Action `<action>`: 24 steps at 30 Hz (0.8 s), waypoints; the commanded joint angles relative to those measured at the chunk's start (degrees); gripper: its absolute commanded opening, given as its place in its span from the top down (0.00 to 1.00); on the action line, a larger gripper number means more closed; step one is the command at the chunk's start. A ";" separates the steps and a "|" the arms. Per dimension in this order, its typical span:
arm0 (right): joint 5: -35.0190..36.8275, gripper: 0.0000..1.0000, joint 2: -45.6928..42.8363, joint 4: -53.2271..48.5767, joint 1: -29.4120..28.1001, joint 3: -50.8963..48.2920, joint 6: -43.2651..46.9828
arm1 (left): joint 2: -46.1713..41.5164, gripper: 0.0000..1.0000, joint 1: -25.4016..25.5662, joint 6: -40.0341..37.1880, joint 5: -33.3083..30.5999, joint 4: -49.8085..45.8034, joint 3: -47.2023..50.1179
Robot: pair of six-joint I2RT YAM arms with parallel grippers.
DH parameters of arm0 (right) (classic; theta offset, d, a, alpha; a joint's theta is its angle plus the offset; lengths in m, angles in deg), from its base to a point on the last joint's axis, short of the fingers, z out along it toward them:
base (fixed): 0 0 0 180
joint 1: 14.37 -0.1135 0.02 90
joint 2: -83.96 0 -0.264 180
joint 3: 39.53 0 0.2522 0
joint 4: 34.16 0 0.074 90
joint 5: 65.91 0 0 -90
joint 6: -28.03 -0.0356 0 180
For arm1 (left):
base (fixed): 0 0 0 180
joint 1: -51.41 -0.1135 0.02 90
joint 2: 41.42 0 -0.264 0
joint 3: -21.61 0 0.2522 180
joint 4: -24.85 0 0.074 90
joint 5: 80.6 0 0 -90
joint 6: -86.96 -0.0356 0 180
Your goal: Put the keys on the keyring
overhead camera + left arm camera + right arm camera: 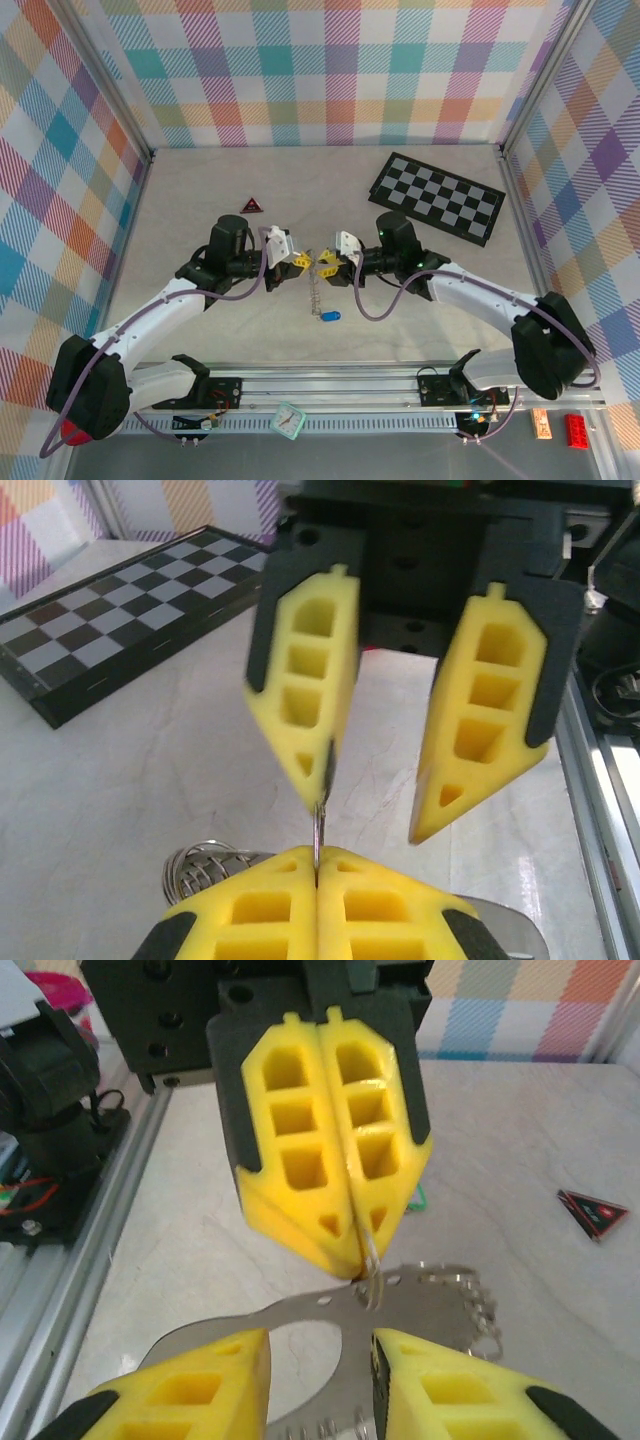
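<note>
1. left gripper [299, 262] — near the middle of the table [200, 180], pointing at the other arm's tips. Its jaws are fully closed. The right wrist view shows the yellow fingers pressed flat together, with the keyring [372, 1278], a thin wire loop, pinched at their tips. The left wrist view gives the same wire edge-on, as a thin upright line rising from the closed tips.

2. right gripper [326, 265] — tip to tip with the left one, just beside it. Its jaws stand partly apart. In the left wrist view one of its fingers [305, 695] touches the upper end of the wire and the other stands clear.

3. key [300, 1312] — flat and silvery, with a large hole in its head. It lies beyond the right gripper's jaws, just below the loop. The right wrist view shows it plainly, but from overhead it is too small to make out. Whether the loop passes through the hole cannot be told.

4. chain [315, 290] — fine links running from the meeting point toward the near edge, ending at a small blue tag [328, 317].

5. chequered board [437, 197] — toward the far right corner, well apart from both grippers.

6. red-and-black triangle [251, 205] — flat on the table, beyond the left gripper toward the far edge.
</note>
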 commanded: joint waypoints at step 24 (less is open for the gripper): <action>28.57 0.69 -5.88 -19.57 -12.26 -0.52 -27.69 | 0.16 1.00 1.76 3.34 -17.16 -8.45 -5.84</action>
